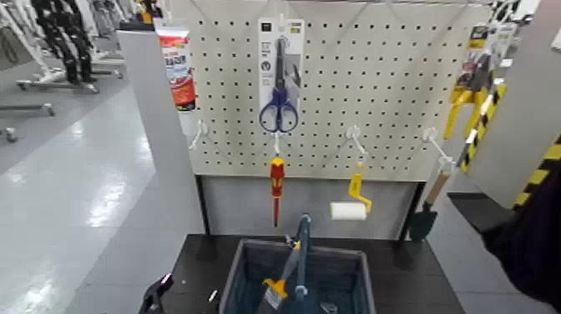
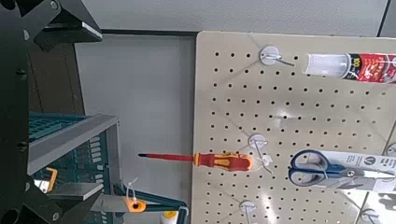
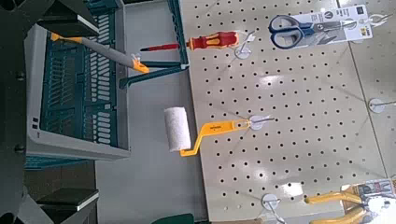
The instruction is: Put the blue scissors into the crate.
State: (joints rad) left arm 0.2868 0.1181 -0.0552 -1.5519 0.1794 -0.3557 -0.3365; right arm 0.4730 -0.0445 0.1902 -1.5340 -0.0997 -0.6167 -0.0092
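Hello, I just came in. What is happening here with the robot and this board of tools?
Nothing is being held yet. The blue scissors, on their white card, hang on the pegboard, above a red-and-yellow screwdriver. A small paint roller hangs to the right. The crate stands on the dark table below the board, with a brush inside. The left gripper is low beside the crate, and the right arm is out of the head camera's view.

Bright overhead light glares off the floor (image 1: 75, 192); head view soft.
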